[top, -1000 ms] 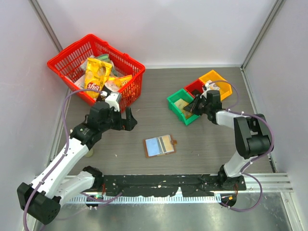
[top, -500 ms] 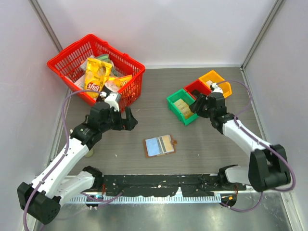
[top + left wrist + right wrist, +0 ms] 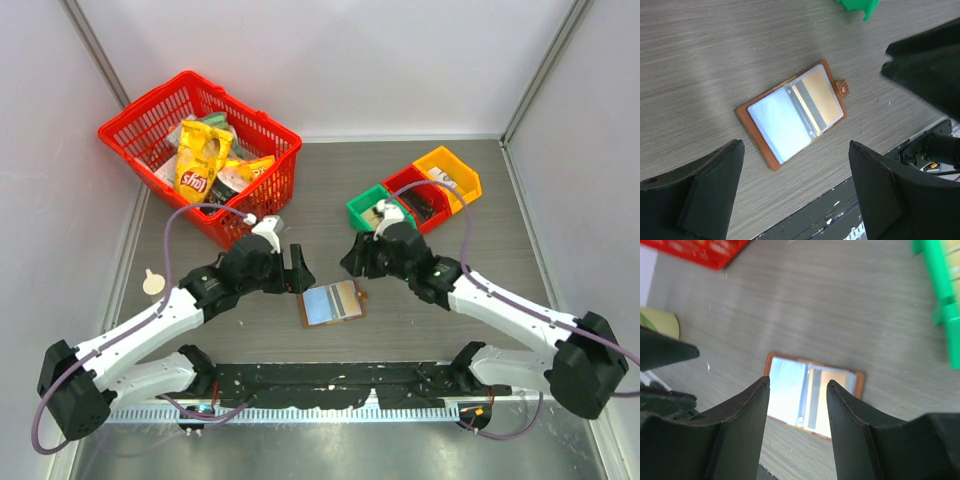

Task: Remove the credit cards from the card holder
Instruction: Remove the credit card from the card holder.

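Note:
The card holder [image 3: 332,302] lies open and flat on the grey table, a brown wallet with a pale blue-grey left face [image 3: 780,120] and a small tab on its right. A tan credit card [image 3: 346,297] shows behind the clear right pocket [image 3: 822,97]. My left gripper [image 3: 297,268] hovers at the holder's upper left, wide open and empty [image 3: 796,145]. My right gripper [image 3: 353,262] hovers at the holder's upper right, open with nothing between its fingers [image 3: 797,381]. In the right wrist view the holder [image 3: 785,375] and card [image 3: 837,376] lie below the fingertips.
A red basket [image 3: 150,115] of snack bags stands at the back left. Green [image 3: 358,208], red [image 3: 405,185] and orange [image 3: 455,160] bins sit at the back right, the green one just behind my right arm. A small pale object [image 3: 152,282] lies at the left. A black rail [image 3: 330,380] runs along the near edge.
My right arm swung from the green bin up and over toward the card holder and its jaws opened. My left arm moved a little right and back toward the holder's upper left.

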